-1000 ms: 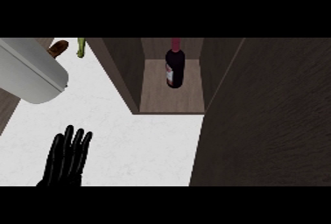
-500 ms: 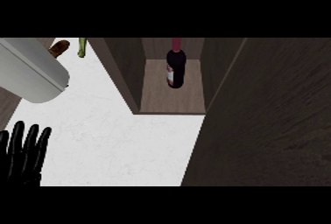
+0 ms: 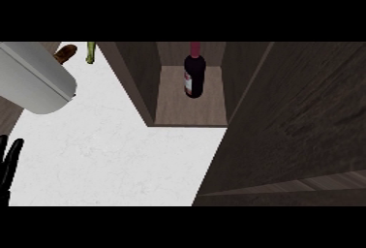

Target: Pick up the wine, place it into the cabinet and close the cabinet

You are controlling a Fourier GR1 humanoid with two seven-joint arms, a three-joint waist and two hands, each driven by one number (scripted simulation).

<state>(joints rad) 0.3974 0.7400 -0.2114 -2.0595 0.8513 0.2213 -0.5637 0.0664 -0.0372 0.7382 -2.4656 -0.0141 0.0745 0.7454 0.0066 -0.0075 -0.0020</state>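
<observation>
The wine bottle [image 3: 193, 77] is standing upright inside the cabinet [image 3: 136, 77], so the placing part looks done. The door [image 3: 300, 121] is open on the right, likely the next thing to swing shut. The left hand [image 3: 8, 162] sits at the left edge, fingers straight, holding nothing.

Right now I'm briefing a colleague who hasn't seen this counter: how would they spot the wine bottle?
Find the dark wooden cabinet at the right of the white counter. Its open compartment holds the wine bottle, standing on the shelf. It is the only dark bottle with a red top and a pale label.
</observation>
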